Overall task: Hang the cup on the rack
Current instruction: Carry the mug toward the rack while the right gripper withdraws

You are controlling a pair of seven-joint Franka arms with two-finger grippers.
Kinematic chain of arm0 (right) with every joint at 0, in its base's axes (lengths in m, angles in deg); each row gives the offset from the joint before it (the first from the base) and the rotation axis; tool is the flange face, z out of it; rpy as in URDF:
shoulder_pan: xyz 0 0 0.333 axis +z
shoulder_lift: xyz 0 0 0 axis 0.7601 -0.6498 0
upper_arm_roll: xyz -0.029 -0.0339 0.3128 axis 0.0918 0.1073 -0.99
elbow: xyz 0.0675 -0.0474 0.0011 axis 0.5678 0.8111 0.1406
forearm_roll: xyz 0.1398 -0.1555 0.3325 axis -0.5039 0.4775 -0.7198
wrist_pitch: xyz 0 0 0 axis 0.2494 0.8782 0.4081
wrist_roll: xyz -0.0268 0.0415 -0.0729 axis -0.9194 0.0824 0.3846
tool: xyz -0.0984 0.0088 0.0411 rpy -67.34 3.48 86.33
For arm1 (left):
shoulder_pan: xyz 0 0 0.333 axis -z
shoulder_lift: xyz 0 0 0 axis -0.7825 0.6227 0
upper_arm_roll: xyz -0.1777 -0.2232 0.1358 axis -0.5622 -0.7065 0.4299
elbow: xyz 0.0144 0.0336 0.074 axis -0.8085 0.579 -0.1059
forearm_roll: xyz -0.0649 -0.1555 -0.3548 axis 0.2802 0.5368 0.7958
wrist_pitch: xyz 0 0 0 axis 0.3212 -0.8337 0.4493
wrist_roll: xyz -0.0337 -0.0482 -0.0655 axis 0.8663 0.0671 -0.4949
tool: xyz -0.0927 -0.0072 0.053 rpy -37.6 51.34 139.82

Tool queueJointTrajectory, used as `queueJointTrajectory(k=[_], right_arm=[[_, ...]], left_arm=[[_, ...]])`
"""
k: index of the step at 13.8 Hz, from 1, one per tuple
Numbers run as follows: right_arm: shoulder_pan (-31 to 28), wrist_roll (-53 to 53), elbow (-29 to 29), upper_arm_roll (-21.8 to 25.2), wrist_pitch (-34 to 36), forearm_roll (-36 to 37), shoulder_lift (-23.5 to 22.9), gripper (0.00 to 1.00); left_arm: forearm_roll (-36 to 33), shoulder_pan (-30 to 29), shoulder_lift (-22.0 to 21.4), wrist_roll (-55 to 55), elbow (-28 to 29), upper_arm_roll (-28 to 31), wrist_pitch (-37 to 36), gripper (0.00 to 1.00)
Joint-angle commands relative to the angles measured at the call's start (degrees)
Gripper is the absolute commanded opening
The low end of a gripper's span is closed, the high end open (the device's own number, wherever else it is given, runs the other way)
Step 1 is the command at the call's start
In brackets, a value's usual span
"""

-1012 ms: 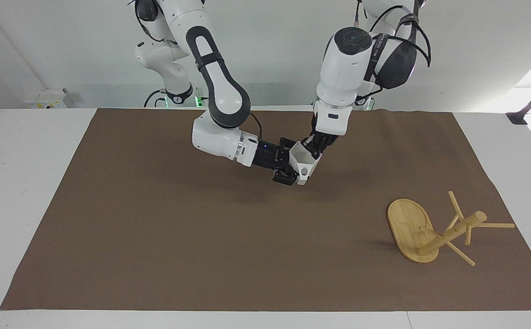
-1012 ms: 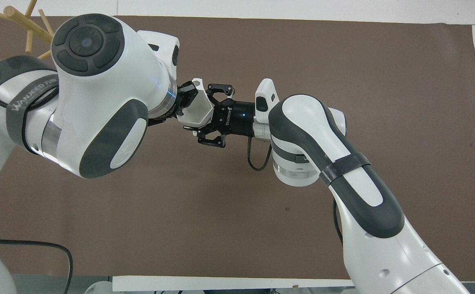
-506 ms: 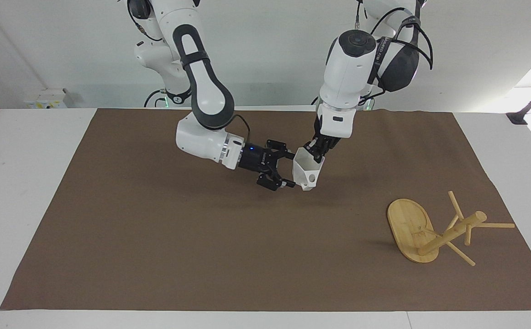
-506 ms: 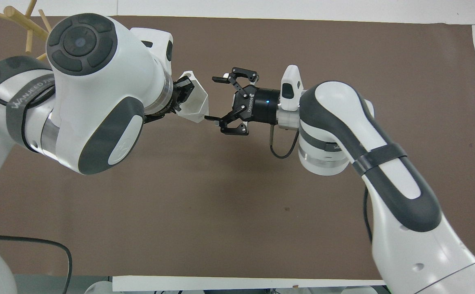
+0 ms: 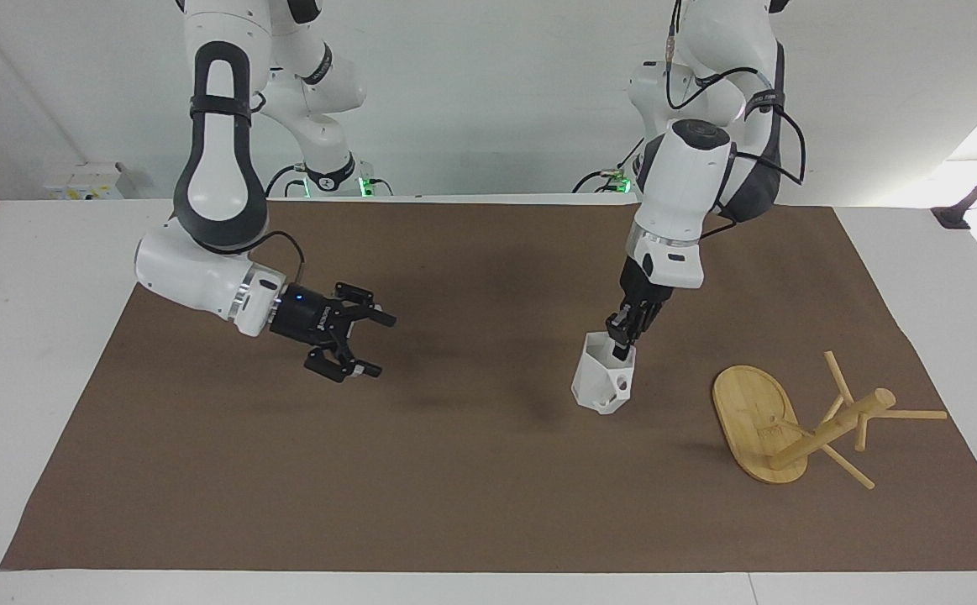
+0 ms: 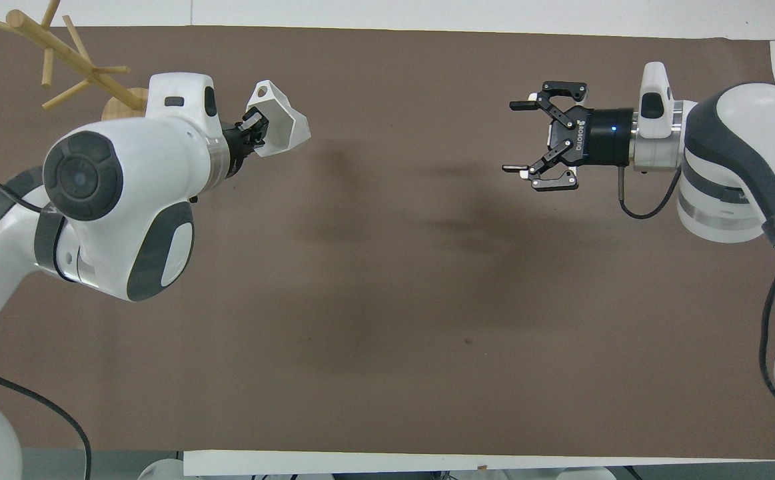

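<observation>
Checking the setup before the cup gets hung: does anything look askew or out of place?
No. The rack stands upright on the mat, base flat and post up, so its pegs are ready for the cup.

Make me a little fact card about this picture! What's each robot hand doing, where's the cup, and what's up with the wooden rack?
left tool: shut on the cup's rim, over the mat
cup: white, faceted, held in the air, handle hole showing
right tool: open, holding nothing, over the mat toward the right arm's end; this arm is moving away
rack: bamboo mug tree, standing upright, its post rising from the oval base, toward the left arm's end
mat: brown, covers most of the table
cup on rack: not yet
</observation>
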Motion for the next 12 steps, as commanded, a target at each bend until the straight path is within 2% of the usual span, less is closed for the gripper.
queueJointTrajectory(k=[1, 2, 6, 7, 9, 10, 12], right_arm=[[-2.5, 14.1, -0.1, -0.5, -0.5, 11.7, 4.4, 0.99], [-3.1, 18.6, -0.7, -0.5, -0.5, 15.8, 5.2, 0.99], [-5.7, 31.0, -2.9, -0.4, 0.3, 34.2, 8.4, 0.99], [-5.7, 37.6, -3.2, -0.3, 2.2, 39.3, 9.9, 0.99], [-5.5, 51.0, -5.3, -0.6, 5.3, 51.1, 13.1, 0.99], [-5.4, 56.0, -7.9, -0.7, 8.5, 55.4, 13.8, 0.99], [-6.3, 65.3, -12.6, -0.4, 16.4, 57.2, 13.4, 0.99]], left_arm=[[-0.9, -0.9, -6.6, 0.7, 13.5, -0.3, 13.2, 0.00], [-0.9, -1.3, -7.4, 0.7, 18.4, -0.3, 22.4, 0.00], [-0.8, -1.9, -9.1, 0.9, 31.5, -0.3, 48.9, 0.00], [-0.8, -2.7, -10.2, 1.0, 33.4, -0.3, 49.9, 0.00], [-1.0, -5.4, -9.8, 0.3, 32.6, -0.3, 49.8, 0.00], [-1.5, -7.3, -8.7, 0.0, 30.8, -0.4, 49.6, 0.00], [-3.5, -10.9, -4.6, -1.7, 24.5, -0.5, 49.2, 0.00]])
